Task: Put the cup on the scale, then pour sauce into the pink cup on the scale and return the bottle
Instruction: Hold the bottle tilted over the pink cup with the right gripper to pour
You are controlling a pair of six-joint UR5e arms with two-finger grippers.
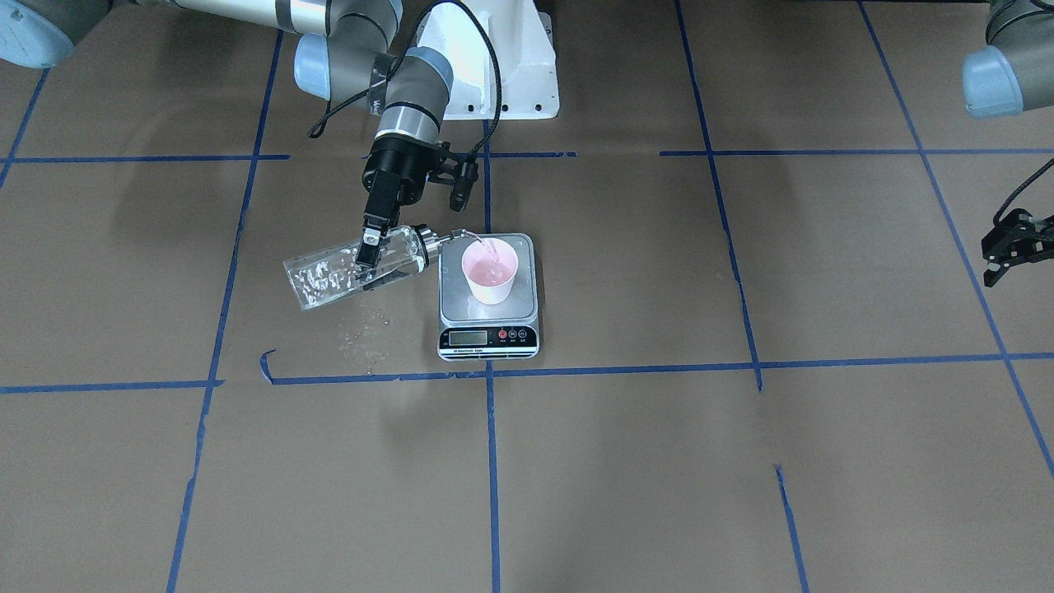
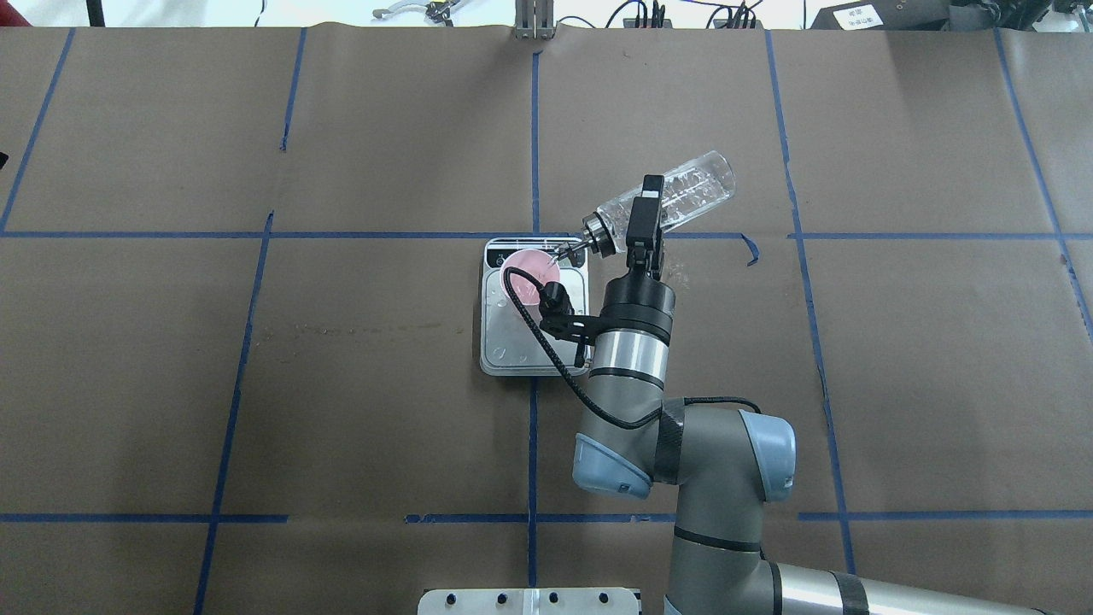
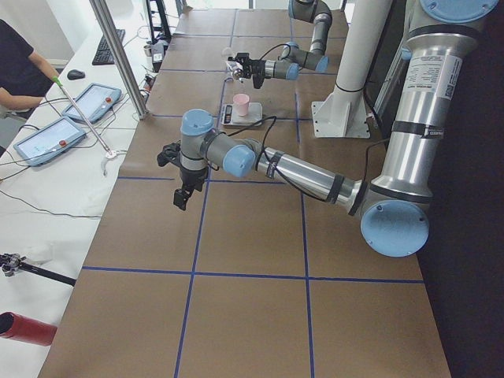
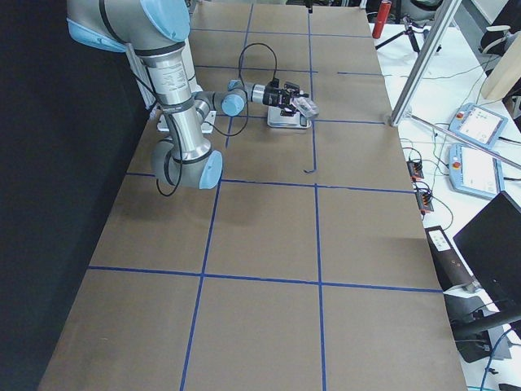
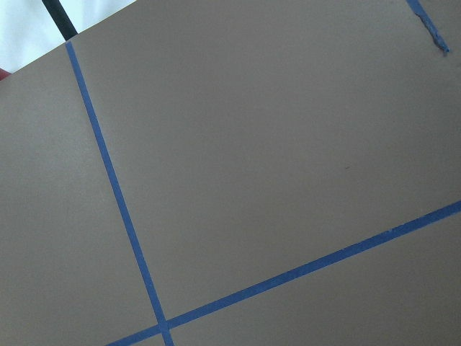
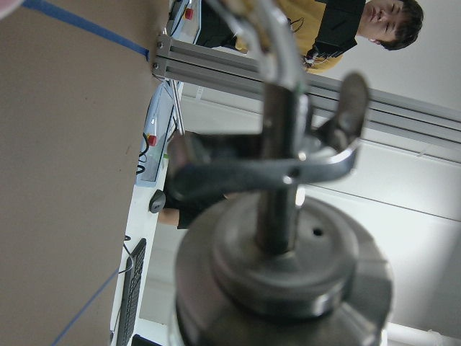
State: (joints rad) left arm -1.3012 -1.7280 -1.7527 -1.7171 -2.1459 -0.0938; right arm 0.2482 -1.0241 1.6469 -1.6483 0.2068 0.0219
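Clamping the one clear bottle about its middle, the right gripper is holding it tilted, its spout reaching over the single pink cup. A thin stream of sauce is running into that cup, which is standing on the one scale's silver plate. Well apart, the left gripper is hanging above the brown table; whether its fingers are apart, I cannot tell.

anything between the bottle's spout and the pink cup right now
A thin stream of sauce. The right end effector holds the bottle tilted, its spout at the rim of the cup, which stands on the scale.
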